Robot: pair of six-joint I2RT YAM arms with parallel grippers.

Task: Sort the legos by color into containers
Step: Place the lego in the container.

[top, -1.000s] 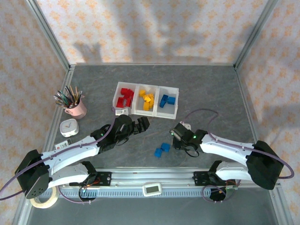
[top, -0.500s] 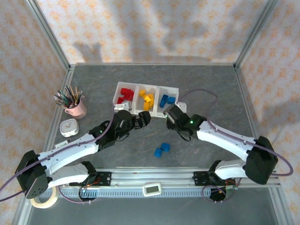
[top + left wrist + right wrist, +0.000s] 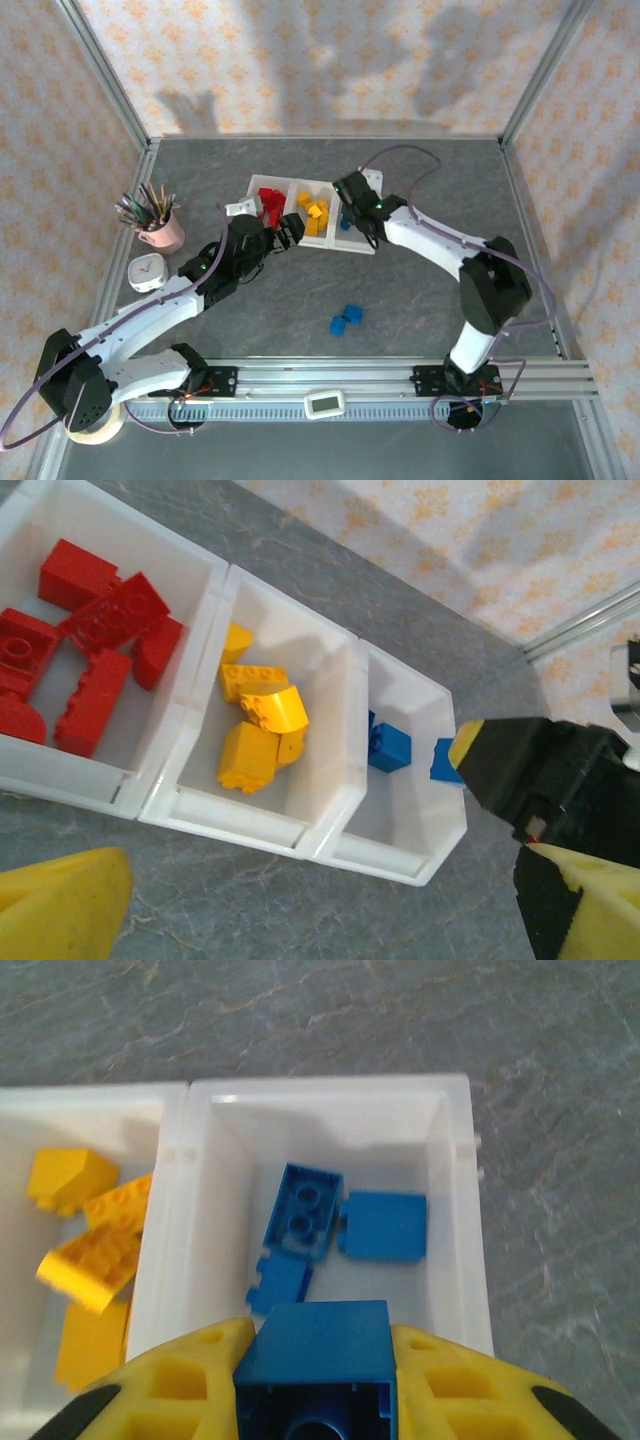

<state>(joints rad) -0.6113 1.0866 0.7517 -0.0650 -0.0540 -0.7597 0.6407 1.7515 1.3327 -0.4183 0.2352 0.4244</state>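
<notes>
Moved in the last second: right arm, from the near table up to the tray (image 3: 205,670); left arm, a little farther too.
Right gripper (image 3: 312,1370): clamped on one blue brick (image 3: 315,1335), above the right compartment (image 3: 455,1210), where three more blue pieces (image 3: 305,1210) lie.
Left gripper (image 3: 285,232): jaws spread wide, nothing between them, at the tray's near wall by the left compartment (image 3: 60,770).
Left compartment: red bricks (image 3: 95,630).
Middle compartment (image 3: 240,815): yellow bricks (image 3: 260,730).
Loose on the table (image 3: 430,300): two blue bricks (image 3: 347,318), side by side, near of the tray.
Left side: pink cup of pencils (image 3: 160,228).
</notes>
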